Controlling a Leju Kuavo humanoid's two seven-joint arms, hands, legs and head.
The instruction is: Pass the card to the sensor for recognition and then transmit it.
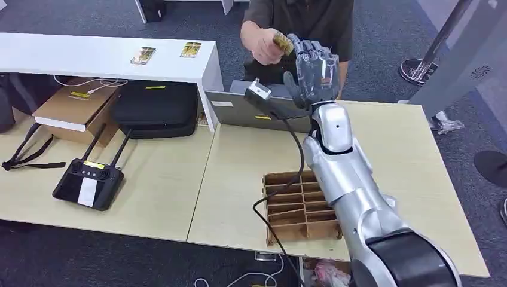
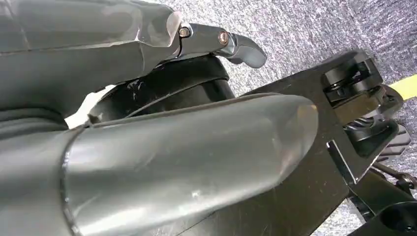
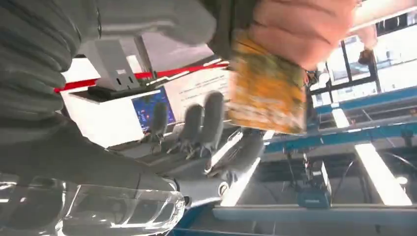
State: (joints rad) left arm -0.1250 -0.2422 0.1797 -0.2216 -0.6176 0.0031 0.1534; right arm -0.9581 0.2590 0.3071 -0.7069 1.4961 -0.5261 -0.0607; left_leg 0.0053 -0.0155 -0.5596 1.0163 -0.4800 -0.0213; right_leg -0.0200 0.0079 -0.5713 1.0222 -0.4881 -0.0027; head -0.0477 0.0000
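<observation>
A person's hand (image 1: 261,43) holds the yellow patterned card (image 1: 283,43) right at the fingertips of my raised right hand (image 1: 314,67). In the right wrist view the card (image 3: 265,88) sits in the person's fingers (image 3: 305,29), and my right hand (image 3: 196,132) has its fingers spread beside it with a gap between them and the card. The small white sensor (image 1: 259,89) with a black cable lies on a grey box (image 1: 236,110), below and left of my right hand. My left hand (image 2: 162,123) hangs by the floor, fingers apart and holding nothing.
A cardboard divider tray (image 1: 299,206) sits near the table's front edge under my right forearm. A black remote controller (image 1: 88,182), a black case (image 1: 155,109) and a cardboard box (image 1: 75,107) lie on the left. Two cards (image 1: 143,55) rest on the white shelf (image 1: 89,63).
</observation>
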